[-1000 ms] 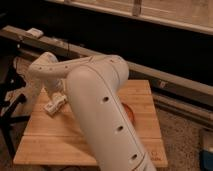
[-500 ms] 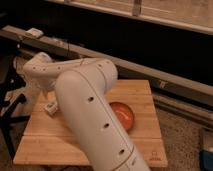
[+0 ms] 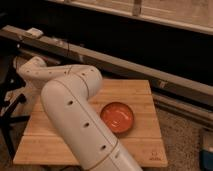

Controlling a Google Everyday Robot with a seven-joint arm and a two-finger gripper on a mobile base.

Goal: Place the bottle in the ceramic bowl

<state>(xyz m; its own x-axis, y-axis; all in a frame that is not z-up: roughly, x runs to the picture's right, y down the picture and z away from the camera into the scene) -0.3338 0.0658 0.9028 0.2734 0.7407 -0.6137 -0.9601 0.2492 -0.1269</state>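
The ceramic bowl (image 3: 118,118) is orange-red, glossy and shallow, and sits empty on the right half of the wooden table (image 3: 142,95). My white arm (image 3: 75,115) sweeps from the bottom centre up to the far left, with its elbow (image 3: 34,70) over the table's left edge. It covers the left half of the table. My gripper is hidden behind the arm at the left side of the table. The bottle is hidden as well.
A long metal rail (image 3: 125,64) runs behind the table from upper left to right. A black stand (image 3: 10,117) is on the floor at the left. A bluish object (image 3: 207,150) sits on the floor at the lower right.
The arm has swung left and uncovered the bowl fully. The gripper, which was in view over the table's left part, is now covered by the arm.
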